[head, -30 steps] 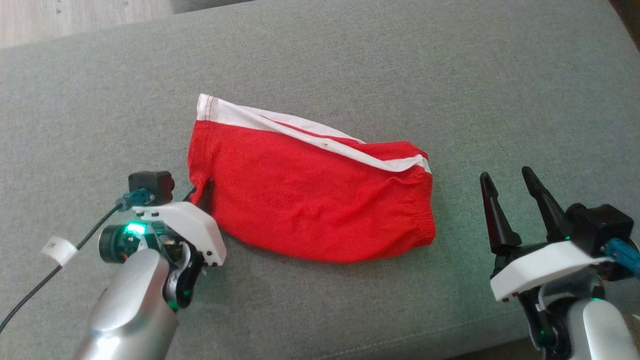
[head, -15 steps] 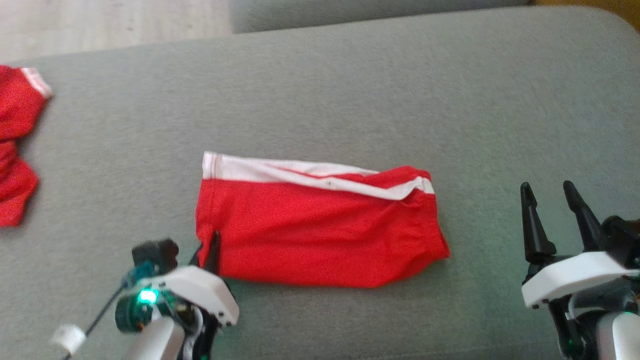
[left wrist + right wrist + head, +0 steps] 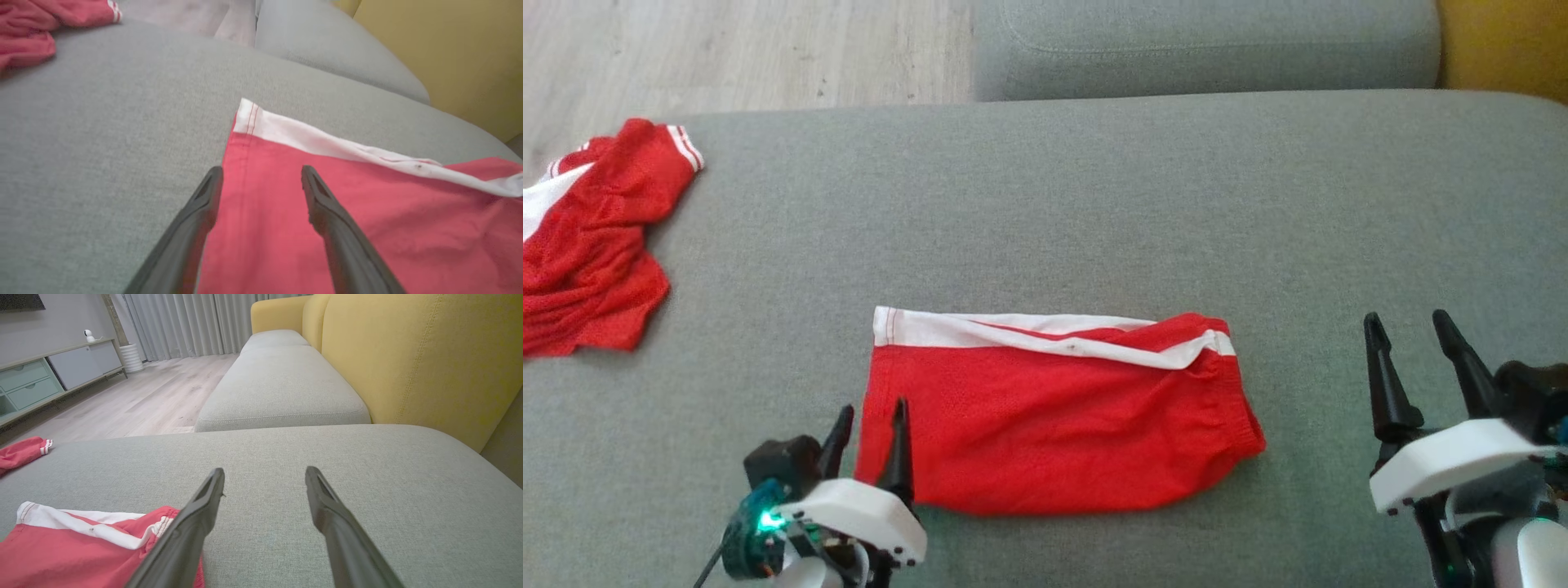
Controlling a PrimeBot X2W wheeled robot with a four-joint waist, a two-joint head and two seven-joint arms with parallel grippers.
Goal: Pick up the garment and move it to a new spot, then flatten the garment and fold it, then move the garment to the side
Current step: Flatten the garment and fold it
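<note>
The shorts (image 3: pixel 1054 425) are noted lying 9 to 3 o'clock, the 9 o'clock edge straddled by the spread left hand (image 3: pixel 874 406), the right hand (image 3: pixel 1406 317), likewise spread, well apart.

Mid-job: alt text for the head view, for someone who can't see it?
A folded red garment with a white band lies flat on a grey cushion, the left tool open at its near-left corner. The right tool stands open, apart to the right; a crumpled red garment lies at far left.
</note>
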